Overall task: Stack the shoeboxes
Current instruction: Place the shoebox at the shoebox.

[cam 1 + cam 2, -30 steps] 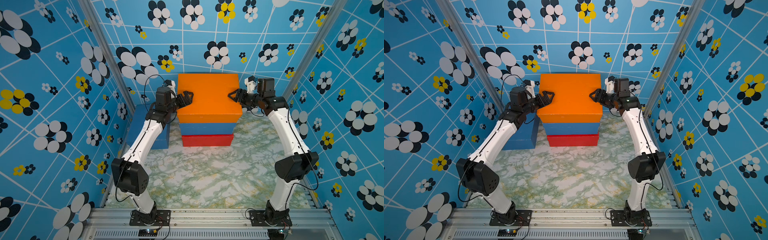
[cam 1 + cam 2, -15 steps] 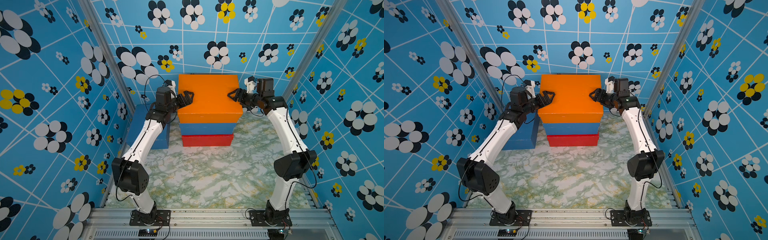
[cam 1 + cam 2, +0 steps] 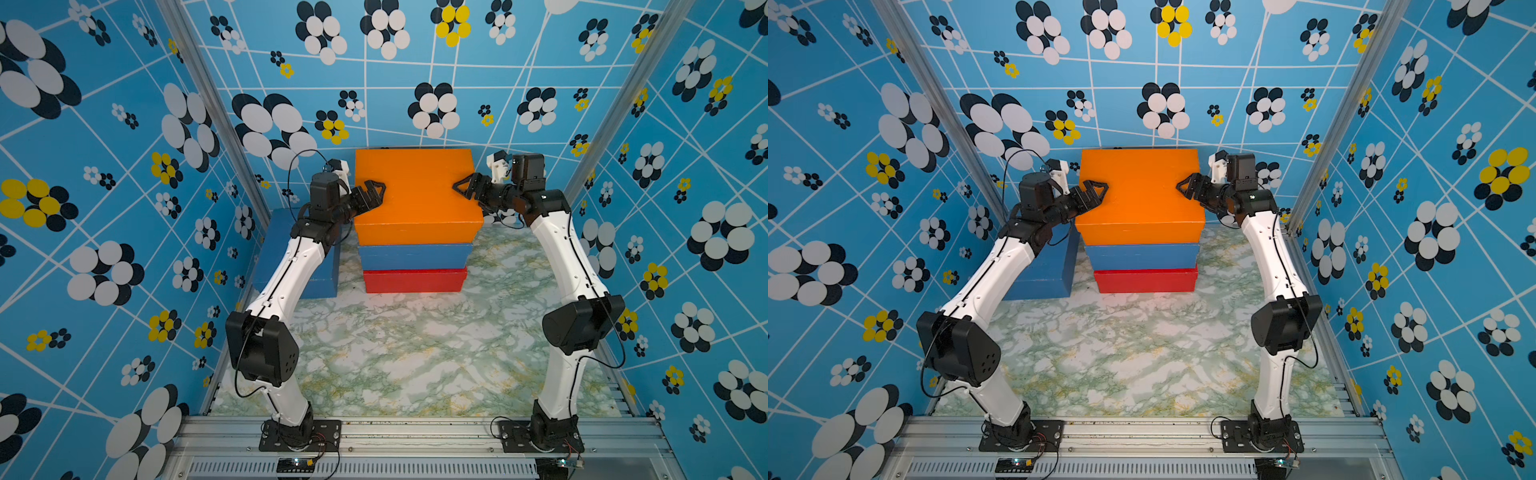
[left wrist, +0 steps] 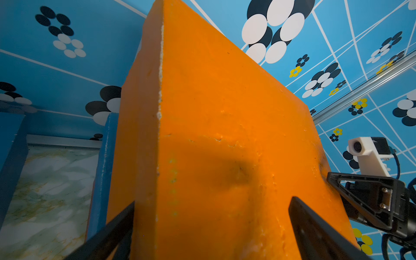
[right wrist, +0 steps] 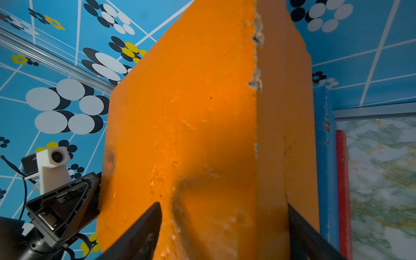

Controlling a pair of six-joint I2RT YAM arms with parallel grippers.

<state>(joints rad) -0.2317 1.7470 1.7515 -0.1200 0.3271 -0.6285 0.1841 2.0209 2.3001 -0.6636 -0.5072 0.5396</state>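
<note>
**A:** Step in hand?

**B:** Most likely letting go of the orange shoebox (image 3: 415, 195). Seated on the stacked blue shoebox (image 3: 413, 257), over the red shoebox (image 3: 413, 281), at the back of the table (image 3: 415, 353). One left to fetch: the lone blue shoebox (image 3: 320, 286), flat on the table just beside the stack, on its left.

**A:** Claws?

**B:** Left gripper (image 3: 380, 191) spread wide astride the orange lid's left edge, gripping nothing. Right gripper (image 3: 459, 189) parted too, astride the right edge. Contact of its side finger (image 5: 301, 236) with the box: impossible to tell.

**A:** Doing it well?

**B:** Open fully first. Then draw both straight outward, level and together, to avoid dragging the top box askew.

**A:** Edges, room?

**B:** Plenty of bare marble in front. Tight behind, with the back wall (image 3: 415, 104) close to the stack. Tight leftward as well, with the lone box lying between stack and left wall (image 3: 187, 187), partly under the left arm. Watch the chipped lid edge (image 4: 160, 67): soft card, probably easy to snag.
</note>
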